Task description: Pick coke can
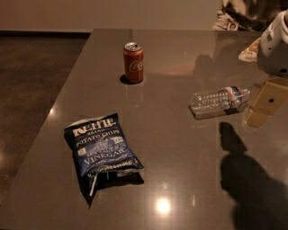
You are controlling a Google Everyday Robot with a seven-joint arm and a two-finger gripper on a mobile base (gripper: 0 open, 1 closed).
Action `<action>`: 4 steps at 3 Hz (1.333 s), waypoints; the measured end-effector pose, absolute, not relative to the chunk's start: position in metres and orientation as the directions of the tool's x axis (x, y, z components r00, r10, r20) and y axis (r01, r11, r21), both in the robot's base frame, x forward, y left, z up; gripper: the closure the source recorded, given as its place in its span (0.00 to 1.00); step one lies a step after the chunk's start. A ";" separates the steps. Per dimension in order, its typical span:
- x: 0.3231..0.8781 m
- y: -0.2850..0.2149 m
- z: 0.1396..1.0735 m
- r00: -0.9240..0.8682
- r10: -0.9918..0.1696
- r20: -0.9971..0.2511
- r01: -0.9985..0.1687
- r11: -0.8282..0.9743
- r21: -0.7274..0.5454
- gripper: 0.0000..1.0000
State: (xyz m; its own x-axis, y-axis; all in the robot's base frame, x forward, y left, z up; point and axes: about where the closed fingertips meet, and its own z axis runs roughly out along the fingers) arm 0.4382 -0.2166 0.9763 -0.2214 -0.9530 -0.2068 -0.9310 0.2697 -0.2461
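Far left: dark floor (31, 81) beyond the table edge, pale wall (112, 13) along the top. Dark glossy table (180, 148) fills most of the view. Front left on it: blue Kettle chip bag (102, 149), lying flat, printed face up, top end toward the far side, a bit crumpled at the near end. Behind it and slightly right, well apart from the bag: the coke can (133, 62), red with white script, silver top, standing upright near the table's far left part, nothing touching it. Bright light spot (163, 205) reflected on the tabletop near the front, right of the bag. Right of centre: clear plastic water bottle (219, 99), on its side, lengthwise left to right, label band toward its right end. Just beside that right end, at the right edge of the view: the gripper (265, 105), tan, hanging below a white arm section (275, 45), partly cut off by the edge; it is spread wide open, and does not touch the bottle. Gripper is well apart from the coke can, with the bottle between them. Dark shadow (252, 179) on the table at front right. Mottled patterned object (247, 11) at the far right top corner, unclear what.
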 end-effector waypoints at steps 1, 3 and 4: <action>0.438 -0.217 0.976 -0.221 -0.953 -0.207 -0.931 0.270 -0.246 0.00; 0.478 -0.195 0.959 -0.241 -0.941 -0.236 -0.928 0.295 -0.227 0.00; 0.511 -0.178 0.948 -0.273 -0.921 -0.277 -0.923 0.332 -0.193 0.00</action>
